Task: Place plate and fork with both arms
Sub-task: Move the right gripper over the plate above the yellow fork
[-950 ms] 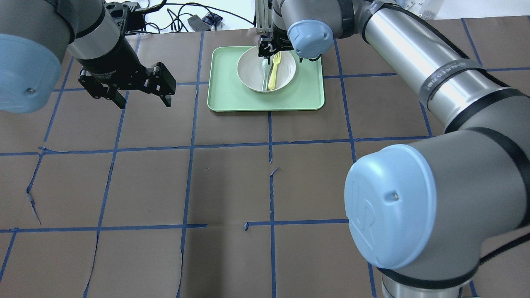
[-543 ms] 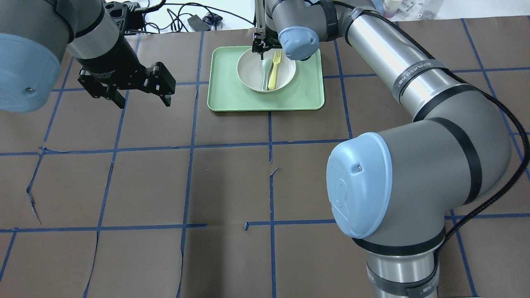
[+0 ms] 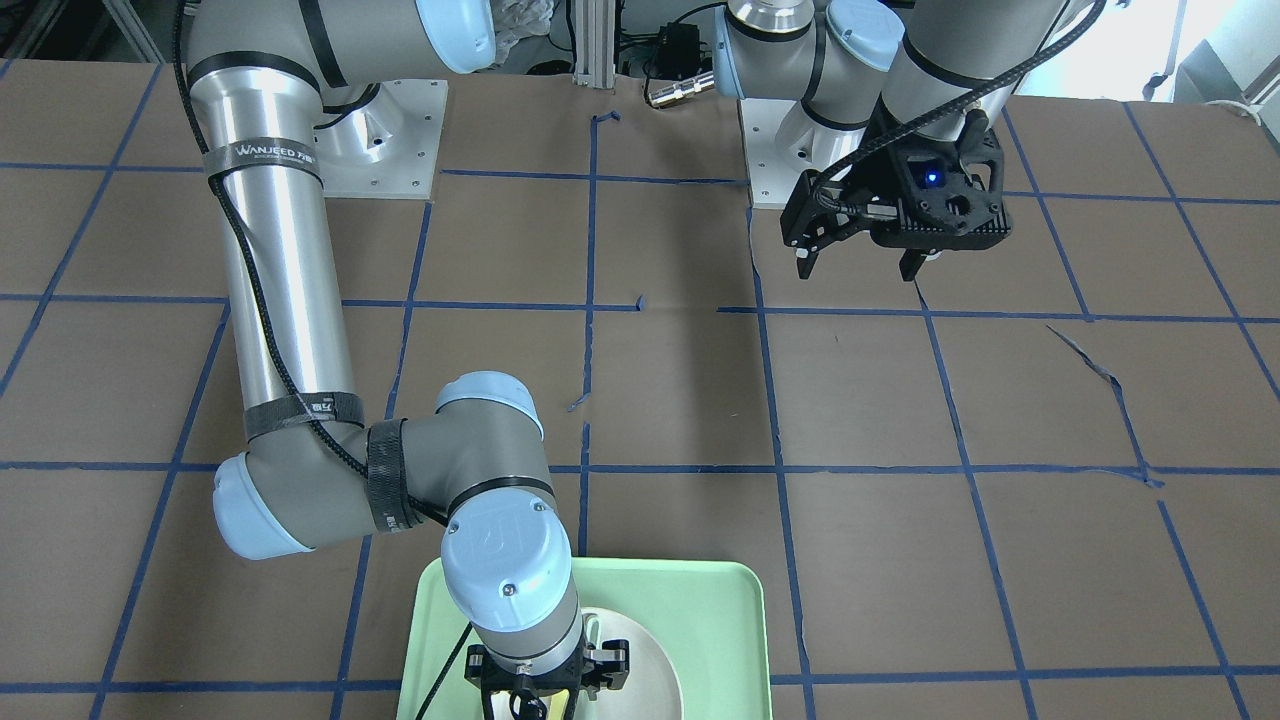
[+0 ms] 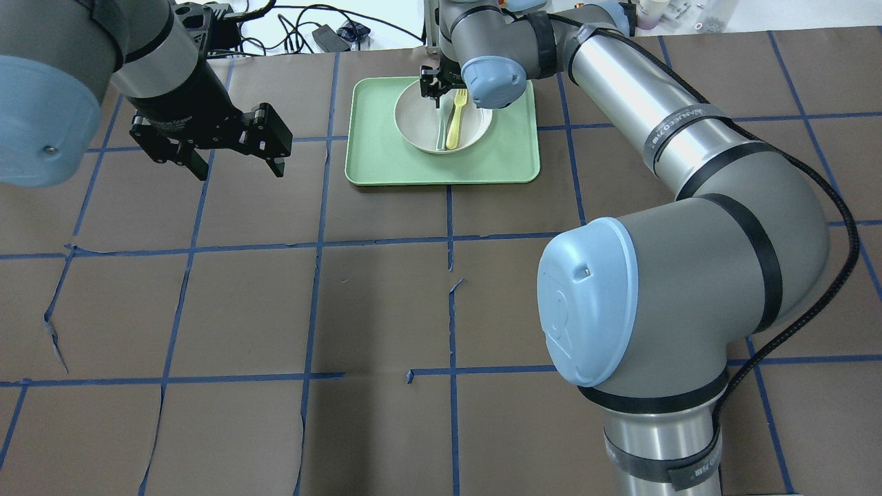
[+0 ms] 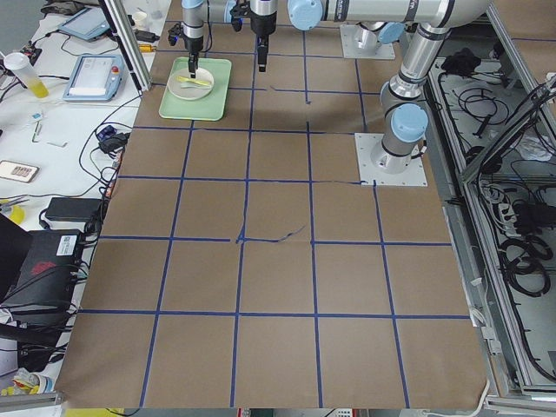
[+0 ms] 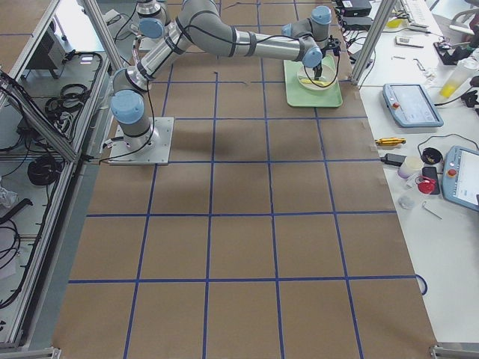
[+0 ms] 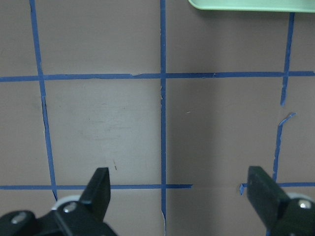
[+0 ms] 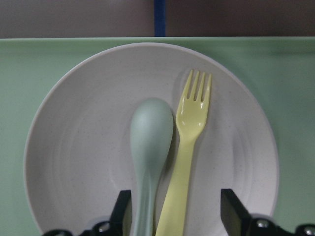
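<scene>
The off-white plate (image 4: pixel 413 120) sits on the light-green tray (image 4: pixel 510 151) at the far middle of the table. The yellow fork (image 4: pixel 455 124) lies in the plate, tines pointing away from me, beside a pale grey-green spoon (image 4: pixel 440 136). My right gripper (image 4: pixel 435 88) hangs open over the plate. In the right wrist view its fingers (image 8: pixel 231 211) stand either side of the handle ends of the fork (image 8: pixel 189 128) and spoon (image 8: pixel 150 142), not closed on either. My left gripper (image 4: pixel 240 167) is open and empty above the bare table, left of the tray.
Cables and a power brick (image 4: pixel 331 38) lie beyond the table's far edge. An aluminium post (image 4: pixel 431 31) stands just behind the tray. The brown table is marked with a blue tape grid (image 4: pixel 317 241). The right arm's elbow (image 4: pixel 599 303) looms over the near right.
My right gripper has shifted a little left over the plate and now covers the spoon's bowl in the overhead view. The right elbow swung left. The left arm has not moved.
</scene>
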{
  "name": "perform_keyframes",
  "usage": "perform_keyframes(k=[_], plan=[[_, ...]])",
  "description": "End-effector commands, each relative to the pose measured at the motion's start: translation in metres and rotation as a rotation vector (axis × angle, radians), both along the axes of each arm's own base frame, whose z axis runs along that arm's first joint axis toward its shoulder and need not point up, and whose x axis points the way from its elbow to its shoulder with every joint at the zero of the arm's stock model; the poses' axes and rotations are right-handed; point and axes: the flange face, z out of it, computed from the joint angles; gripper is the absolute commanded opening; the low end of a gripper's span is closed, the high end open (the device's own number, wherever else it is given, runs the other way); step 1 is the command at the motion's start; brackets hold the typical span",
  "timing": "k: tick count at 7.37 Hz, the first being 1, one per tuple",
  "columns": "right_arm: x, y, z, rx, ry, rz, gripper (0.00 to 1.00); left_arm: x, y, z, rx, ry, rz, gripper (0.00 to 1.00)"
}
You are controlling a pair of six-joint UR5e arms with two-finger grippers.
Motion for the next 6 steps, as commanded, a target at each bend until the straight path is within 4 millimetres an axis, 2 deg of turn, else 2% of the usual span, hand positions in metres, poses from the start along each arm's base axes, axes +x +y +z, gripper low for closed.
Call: perform_keyframes(k=[1, 3, 5, 6], plan=[[0.004, 0.001, -0.018, 0.024, -0.004, 0.009, 0.59, 0.000, 0.000, 0.000, -0.001, 0.000, -0.001, 1.00], [0.002, 0.005, -0.032, 0.045, 0.005, 0.031, 0.59, 0.001, 0.000, -0.001, 0.001, 0.000, 0.000, 1.00], [0.002, 0.005, -0.029, 0.033, 0.005, 0.044, 0.35, 0.001, -0.001, -0.001, 0.002, 0.000, 0.000, 1.00], [0.002, 0.006, -0.030, 0.035, 0.005, 0.044, 0.35, 0.001, -0.001, -0.001, 0.002, 0.000, 0.000, 1.00]])
